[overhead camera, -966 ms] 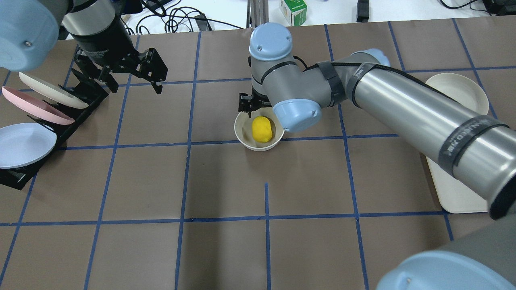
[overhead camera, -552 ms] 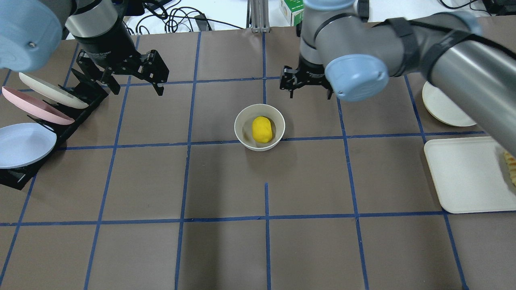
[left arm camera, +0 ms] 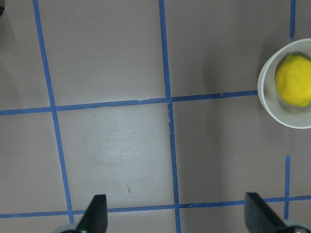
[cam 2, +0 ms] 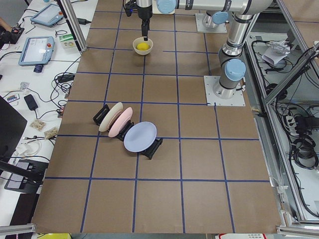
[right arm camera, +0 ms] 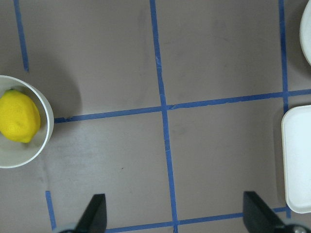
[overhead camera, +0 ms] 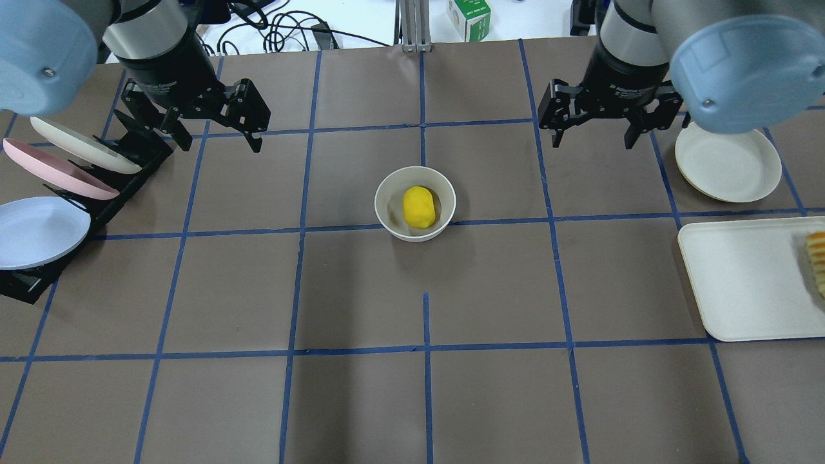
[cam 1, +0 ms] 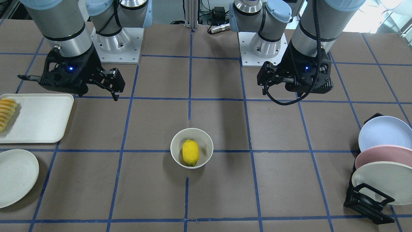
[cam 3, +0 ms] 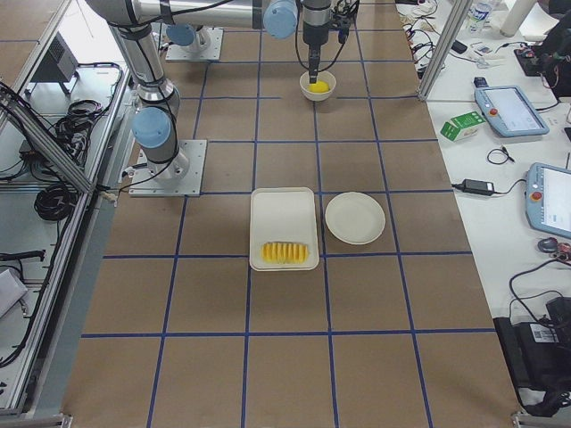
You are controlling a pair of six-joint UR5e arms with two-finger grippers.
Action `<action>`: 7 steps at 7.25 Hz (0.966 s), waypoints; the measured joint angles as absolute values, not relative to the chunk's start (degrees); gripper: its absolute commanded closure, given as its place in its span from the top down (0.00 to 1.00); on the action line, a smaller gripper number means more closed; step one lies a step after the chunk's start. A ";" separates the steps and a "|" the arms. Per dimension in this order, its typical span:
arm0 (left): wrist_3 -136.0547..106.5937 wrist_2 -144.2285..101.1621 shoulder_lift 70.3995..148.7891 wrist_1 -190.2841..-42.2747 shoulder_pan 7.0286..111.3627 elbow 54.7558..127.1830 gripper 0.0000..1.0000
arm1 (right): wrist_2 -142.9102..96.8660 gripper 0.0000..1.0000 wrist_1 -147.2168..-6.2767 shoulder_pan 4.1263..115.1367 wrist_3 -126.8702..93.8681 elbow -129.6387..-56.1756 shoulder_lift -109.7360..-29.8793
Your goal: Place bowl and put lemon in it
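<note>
Overhead exterior view: the left gripper (overhead camera: 219, 140) and the right gripper (overhead camera: 594, 138) hang over the table (overhead camera: 361, 399) with jaws spread wide, holding nothing, each well apart from the bowl (overhead camera: 388, 193). The bowl stands upright near the table's middle with the lemon (overhead camera: 419, 206) lying inside it. Each wrist view shows only two fingertips (left arm camera: 95, 216) at its lower edge. The right camera view shows the whole row of fruit slices (cam 1: 7, 112) on the tray (cam 1: 42, 119), which the overhead view cuts off.
</note>
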State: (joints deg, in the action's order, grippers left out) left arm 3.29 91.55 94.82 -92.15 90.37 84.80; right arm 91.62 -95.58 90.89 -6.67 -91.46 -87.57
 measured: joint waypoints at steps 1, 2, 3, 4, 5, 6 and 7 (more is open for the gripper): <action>3.26 91.51 94.97 -92.06 90.36 84.77 1.00 | 91.31 1.00 -94.94 89.65 -5.30 -91.69 -88.11; 3.26 91.50 94.92 -92.04 90.36 84.75 1.00 | 91.13 1.00 -94.51 89.08 -4.66 -91.82 -88.84; 3.25 91.57 94.78 -92.10 90.36 84.78 1.00 | 90.62 1.00 -94.26 88.97 -4.56 -91.85 -89.79; 3.25 91.60 94.80 -92.11 90.36 84.80 1.00 | 89.65 1.00 -93.87 89.07 -4.76 -91.88 -90.53; 3.27 91.66 94.79 -92.11 90.35 84.81 1.00 | 89.05 1.00 -93.31 89.12 -4.91 -91.91 -90.99; 3.29 91.69 94.73 -92.11 90.35 84.81 1.00 | 88.81 1.00 -92.88 89.19 -4.97 -91.95 -91.13; 3.29 91.69 94.71 -92.11 90.35 84.81 1.00 | 88.70 1.00 -92.35 89.21 -5.00 -92.02 -91.17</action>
State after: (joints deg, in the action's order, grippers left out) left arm 3.29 91.69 94.71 -92.11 90.35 84.81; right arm 88.70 -92.35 89.21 -5.00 -92.02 -91.17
